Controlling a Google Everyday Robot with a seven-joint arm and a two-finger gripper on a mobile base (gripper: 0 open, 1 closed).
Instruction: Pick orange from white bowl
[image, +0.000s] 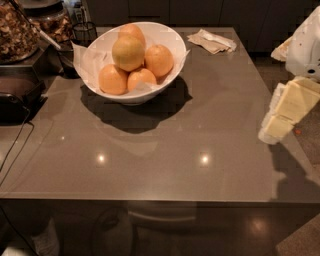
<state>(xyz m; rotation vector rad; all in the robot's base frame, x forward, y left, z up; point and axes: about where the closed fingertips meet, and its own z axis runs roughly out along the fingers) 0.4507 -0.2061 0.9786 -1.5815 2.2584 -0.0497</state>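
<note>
The white bowl (170, 42) stands at the back left of the grey table, lined with white paper. The orange (128, 53), large and pale yellowish, lies on top of the pile in the bowl. Several smaller, deeper orange fruits (159, 59) lie around and under it. My gripper (274, 129) hangs at the right edge of the table, cream and white, well to the right of the bowl and lower in the view. It holds nothing that I can see.
A crumpled paper napkin (212, 41) lies at the back right of the table. Dark containers of food (20, 35) and a black wire holder (82, 34) stand at the left, next to the bowl. A cable (17, 145) runs down the left side.
</note>
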